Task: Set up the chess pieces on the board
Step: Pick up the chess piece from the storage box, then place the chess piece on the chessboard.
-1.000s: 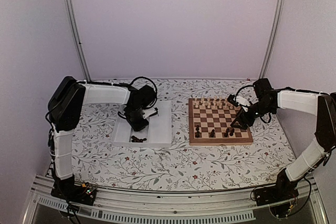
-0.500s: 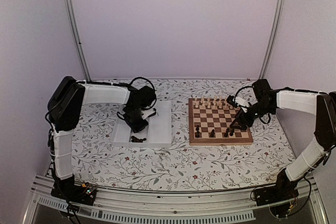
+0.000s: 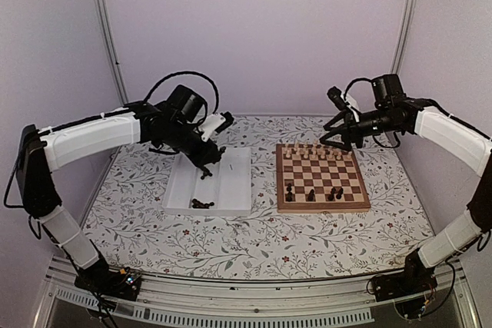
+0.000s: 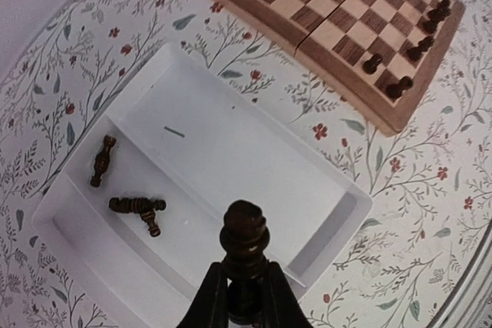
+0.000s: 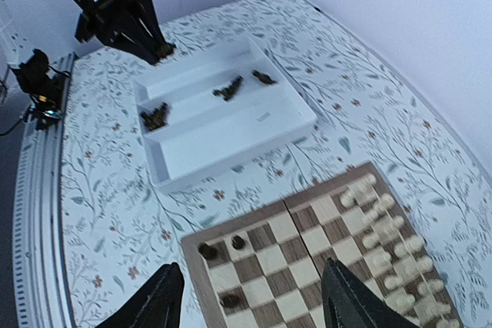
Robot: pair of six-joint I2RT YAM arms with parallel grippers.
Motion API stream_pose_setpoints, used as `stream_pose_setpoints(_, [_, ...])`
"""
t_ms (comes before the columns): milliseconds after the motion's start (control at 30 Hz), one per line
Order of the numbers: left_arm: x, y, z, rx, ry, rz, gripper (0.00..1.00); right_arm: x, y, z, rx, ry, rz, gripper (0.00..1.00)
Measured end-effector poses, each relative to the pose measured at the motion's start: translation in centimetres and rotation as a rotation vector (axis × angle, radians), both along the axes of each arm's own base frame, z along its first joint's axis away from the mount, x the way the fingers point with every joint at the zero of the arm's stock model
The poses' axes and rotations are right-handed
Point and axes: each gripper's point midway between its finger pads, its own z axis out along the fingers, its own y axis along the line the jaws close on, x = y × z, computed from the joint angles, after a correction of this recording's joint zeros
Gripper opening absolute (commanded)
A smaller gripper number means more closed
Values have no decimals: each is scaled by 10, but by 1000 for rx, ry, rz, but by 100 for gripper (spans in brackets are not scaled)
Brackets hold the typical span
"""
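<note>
The left hand (image 4: 244,297) grips a dark piece (image 4: 244,232) low, above the tray (image 4: 231,151); it may tilt or drop before the board (image 4: 342,17). The right hand (image 5: 254,297) stands open, empty.

left gripper (image 3: 206,169) over white tray (image 3: 232,188) (dark pieces (image 3: 203,204) at its near end), right gripper (image 3: 327,141) above board's (image 3: 323,208) far edge

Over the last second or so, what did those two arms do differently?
The left tool closed on a dark chess piece and lifted it out of the white tray. The right tool rose away from the board, open and empty. The other pieces stayed put.
</note>
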Motion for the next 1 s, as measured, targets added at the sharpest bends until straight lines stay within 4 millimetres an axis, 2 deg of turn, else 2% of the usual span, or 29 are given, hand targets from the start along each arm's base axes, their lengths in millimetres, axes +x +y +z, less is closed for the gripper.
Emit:
stream_pose_setpoints(100, [-16, -25, 25, -147, -51, -100, 11, -11, 46, 24, 76, 29, 119, 63])
stream_pose_setpoints(167, [-28, -41, 31, -229, -54, -167, 12, -19, 82, 29, 107, 68, 202, 63])
stream_pose_setpoints(300, [-50, -62, 27, -355, -2, -274, 13, -37, 134, 23, 130, 164, 318, 64])
stream_pose_setpoints(400, [-58, -70, 30, -406, 19, -313, 13, -47, 160, 20, 140, 218, 368, 65])
stream_pose_setpoints(533, [-62, -78, 38, -454, 14, -348, 13, -49, 181, 17, 151, 268, 396, 65])
stream_pose_setpoints(767, [-69, -86, 45, -492, 19, -387, 13, -46, 198, -3, 151, 359, 406, 63])
stream_pose_setpoints(867, [-69, -86, 46, -495, 21, -391, 13, -49, 201, -10, 148, 387, 414, 60])
stream_pose_setpoints(1000, [-70, -87, 46, -498, 22, -394, 13, -56, 206, -11, 153, 413, 434, 48])
